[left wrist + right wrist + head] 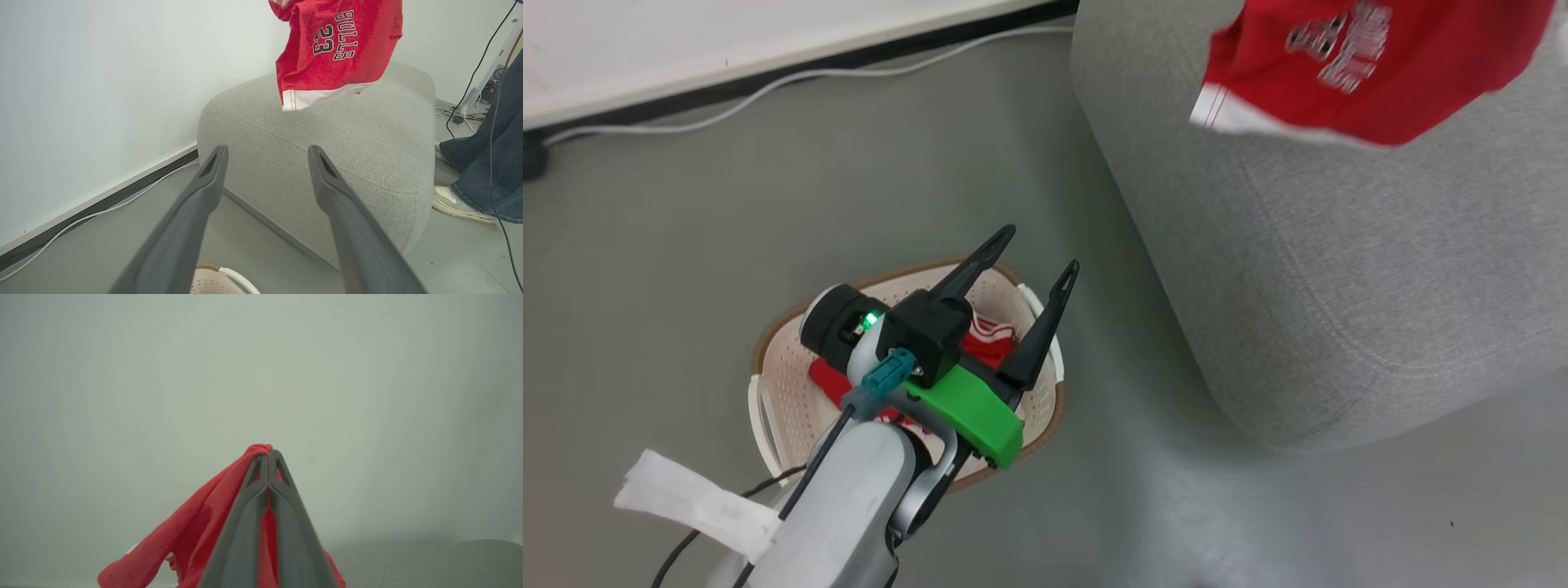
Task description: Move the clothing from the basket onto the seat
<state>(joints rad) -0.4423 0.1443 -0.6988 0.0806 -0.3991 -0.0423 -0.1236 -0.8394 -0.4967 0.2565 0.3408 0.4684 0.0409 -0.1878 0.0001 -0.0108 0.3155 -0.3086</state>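
Step in hand: jersey [335, 53], red with "23" on it, judged to be on its way to being laid on the seat [1339, 286].
Right gripper [268, 455]: fingers pressed together on a fold of the jersey, with cloth draped below on both sides.
Left gripper [1041, 249]: fingers spread wide, nothing held, poised above the basket [768, 408].
Jersey position: hung in the air over the seat top, white hem lowest, not yet resting on it.
Second garment [988, 339]: red with white stripes, lying in the basket, partly hidden by the left arm.
Handling advice: the jersey is to be lowered well inward from the rounded edge, hem settled first, so the slack cloth is not pulled off on release.
Surface: grey upholstery with stitched seams, broad on top.
Room: smooth grey floor [768, 204], pale wall [102, 81], white cable [809, 77] along a dark skirting. A person's jeans leg [490, 171] stands beside the seat's far end and is to be kept clear of.
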